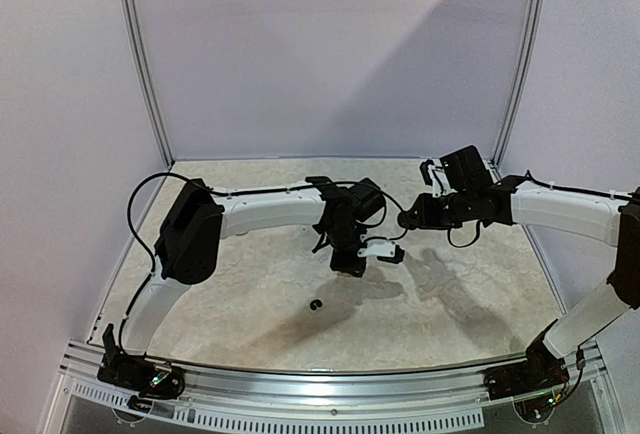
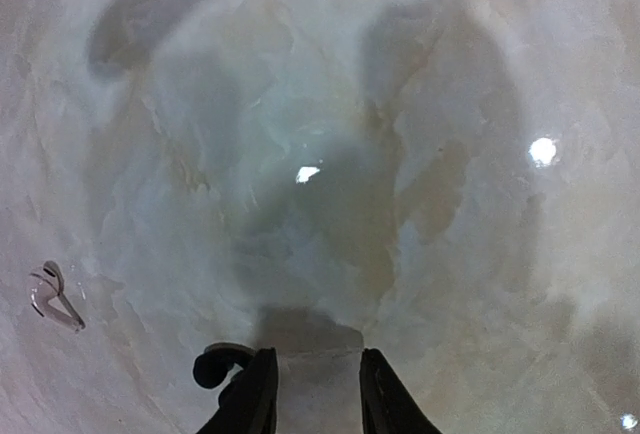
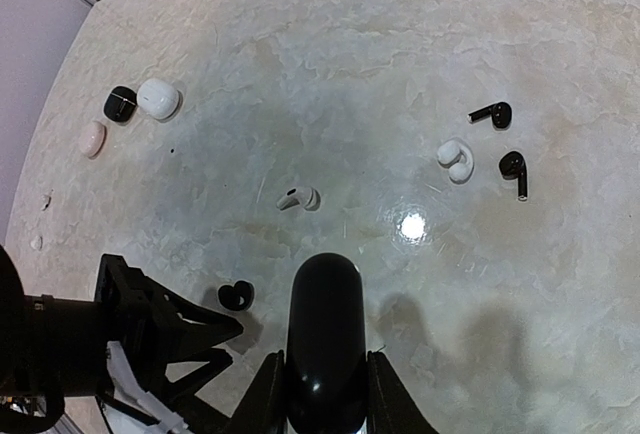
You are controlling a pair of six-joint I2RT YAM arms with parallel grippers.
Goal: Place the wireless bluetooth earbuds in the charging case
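On the table (image 3: 420, 44), from the right wrist view: five wireless bluetooth earbuds (image 3: 298, 198), all lying loose on the marbled surface.

Three black:
- black stemmed earbud (image 3: 492, 113), far right.
- second black stemmed earbud (image 3: 514, 169), just below the first.
- rounded black earbud (image 3: 237, 295), close to the left arm (image 3: 90, 344).

Two white:
- plain white earbud, near the middle.
- looped white earbud (image 3: 455, 159), between the middle and the two stemmed ones.

Far left, three small pebble cases in a cluster:
- black pebble case (image 3: 121, 103).
- white pebble case (image 3: 159, 98), just beside the black one.
- pink pebble case (image 3: 92, 138), a little apart from both.

A fourth case off the table: the charging case (image 3: 325, 304), glossy black, oval, standing lengthwise in the right end effector (image 3: 325, 379). Fingers clamped against its two sides, holding it above the table. Impossible to tell whether its lid stands open.

Left end effector (image 2: 312, 379): fingers parted by only a narrow gap, bare table showing through, nothing gripped. Just outside one finger (image 2: 255, 394), a dark rounded earbud (image 2: 215, 364); touching or merely beside, cannot tell. Toward the left edge of that view, a white stemmed earbud (image 2: 55, 296) on its side, well apart from the fingers. Unclear whether these two belong to the five counted above.

From overhead: both arms reaching inward, end effectors near each other over mid-table.
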